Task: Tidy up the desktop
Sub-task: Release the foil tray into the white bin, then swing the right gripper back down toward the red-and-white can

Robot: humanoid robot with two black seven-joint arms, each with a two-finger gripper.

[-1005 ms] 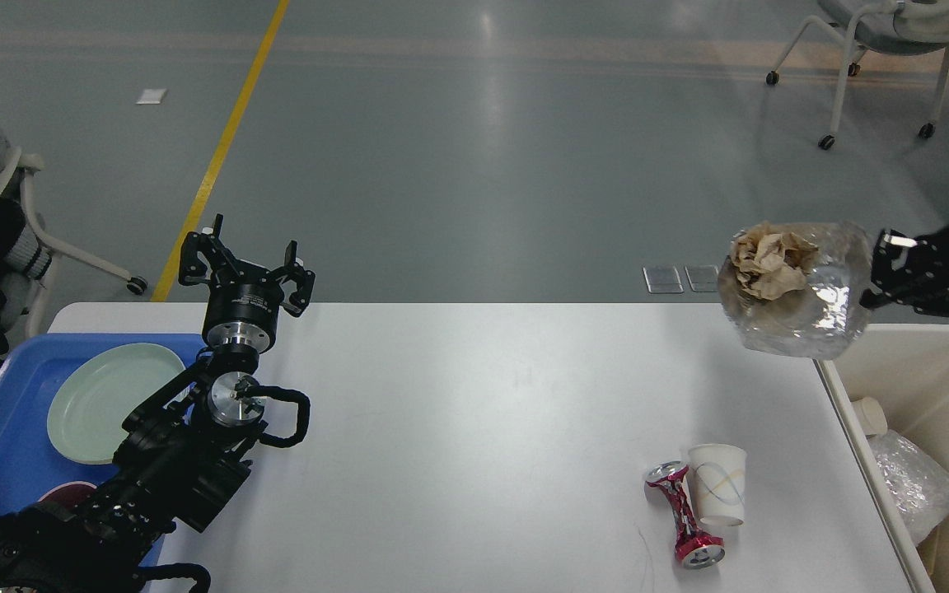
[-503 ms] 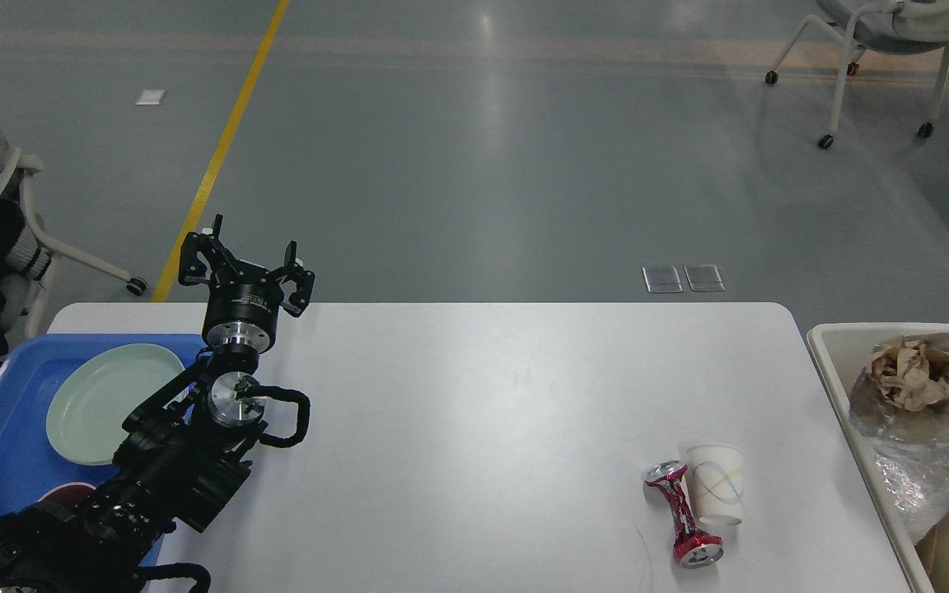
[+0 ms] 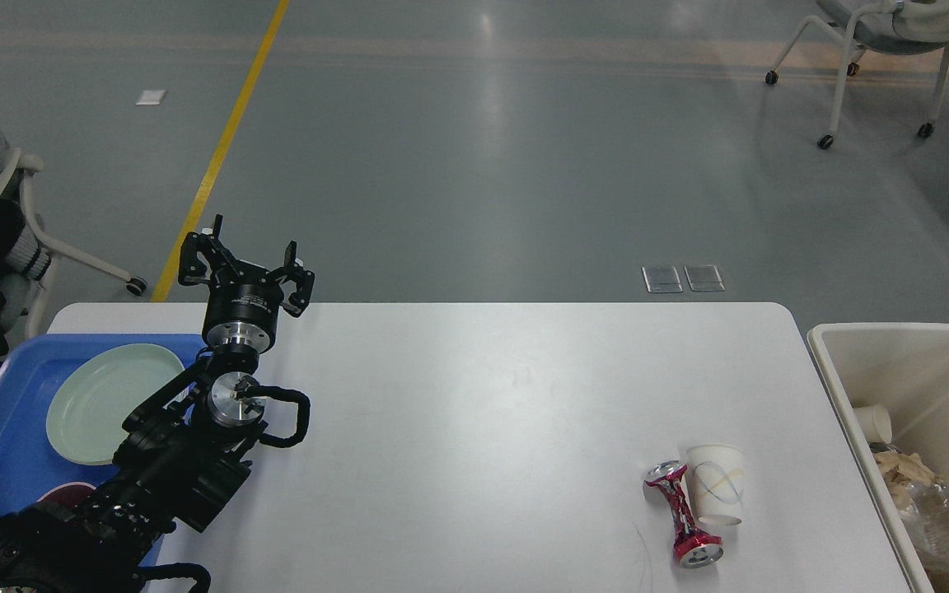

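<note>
The white desktop fills the lower middle of the head view. On it at the front right lie a crushed red can and, touching its right side, a white paper cup on its side. My left gripper is open and empty, held up above the desktop's back left edge. My right gripper is out of view; only a dark sliver shows at the right edge. The clear plastic bag with crumpled brown paper lies inside the beige bin.
A blue tray at the left holds a pale green plate and a dark red dish, partly hidden by my arm. The beige bin at the right also holds a small white cup. Chairs stand on the floor beyond.
The plastic bag with brown paper went from my right gripper above the desktop's right corner down into the beige bin. The right arm has left the view. The left arm has not moved.
</note>
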